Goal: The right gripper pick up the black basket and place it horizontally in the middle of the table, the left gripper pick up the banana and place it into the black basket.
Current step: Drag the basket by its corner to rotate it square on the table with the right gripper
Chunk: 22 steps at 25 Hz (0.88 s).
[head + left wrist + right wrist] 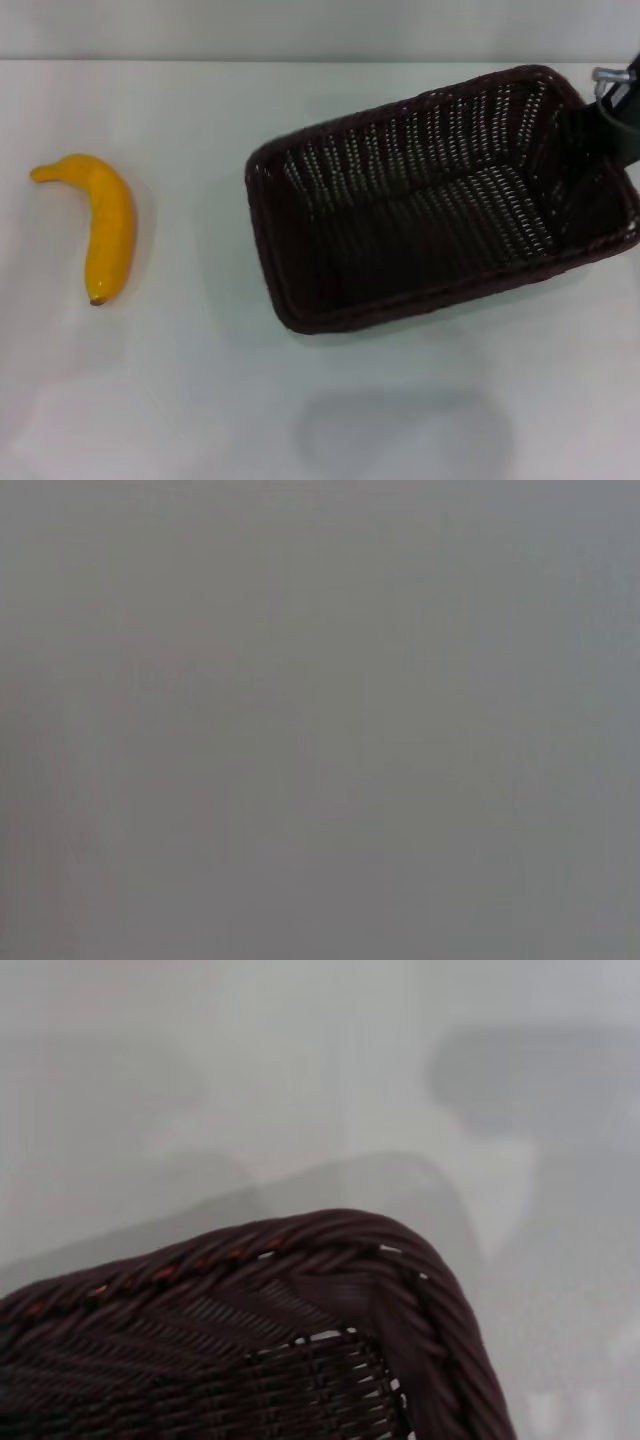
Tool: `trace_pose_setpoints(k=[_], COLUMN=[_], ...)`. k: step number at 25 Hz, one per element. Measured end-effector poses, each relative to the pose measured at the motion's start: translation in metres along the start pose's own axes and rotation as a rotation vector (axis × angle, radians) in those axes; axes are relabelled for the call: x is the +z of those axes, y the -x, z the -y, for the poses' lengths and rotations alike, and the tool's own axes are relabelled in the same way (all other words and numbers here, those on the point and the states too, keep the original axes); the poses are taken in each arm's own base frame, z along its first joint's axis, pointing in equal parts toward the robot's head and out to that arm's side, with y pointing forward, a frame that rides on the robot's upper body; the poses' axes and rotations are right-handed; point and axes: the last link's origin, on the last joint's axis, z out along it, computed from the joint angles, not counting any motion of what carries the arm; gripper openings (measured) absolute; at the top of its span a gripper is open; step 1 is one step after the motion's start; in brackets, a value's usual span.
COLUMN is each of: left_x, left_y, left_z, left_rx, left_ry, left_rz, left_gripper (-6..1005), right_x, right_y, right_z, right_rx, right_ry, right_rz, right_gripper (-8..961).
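The black basket fills the right half of the head view, tilted, with its open top facing me. Its shadow lies right beside it on the table, so it rests on the surface. My right gripper is at the basket's far right end, at the frame's edge, with a black finger down along the end wall, shut on the rim. The right wrist view shows a rounded corner of the basket's braided rim over the white table. The yellow banana lies on the table at the left. My left gripper is out of view.
The left wrist view shows only a plain grey field. The table's far edge runs along the top of the head view. Bare white tabletop lies between the banana and the basket and in front of both.
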Motion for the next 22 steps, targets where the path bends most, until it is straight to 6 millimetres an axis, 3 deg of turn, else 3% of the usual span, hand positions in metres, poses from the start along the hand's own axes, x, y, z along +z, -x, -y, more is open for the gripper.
trace_pose_setpoints(k=[5,13,22], left_x=[0.013,0.039,0.051], left_y=[0.0,0.003,0.005], left_z=[-0.001,-0.011,-0.014], left_rx=[-0.005,-0.006,-0.006], left_ry=[-0.018,0.006,0.016], left_rz=[-0.006,0.011,0.028], left_gripper=[895,895,895], right_x=[0.002,0.018,0.019], right_y=[-0.011,-0.026,-0.024], right_z=[0.001,-0.022,-0.025], right_rx=[0.097,0.09,0.045], right_ry=[0.096,0.085,0.061], right_rz=[0.001,-0.069,-0.054], right_gripper=[142,133,130])
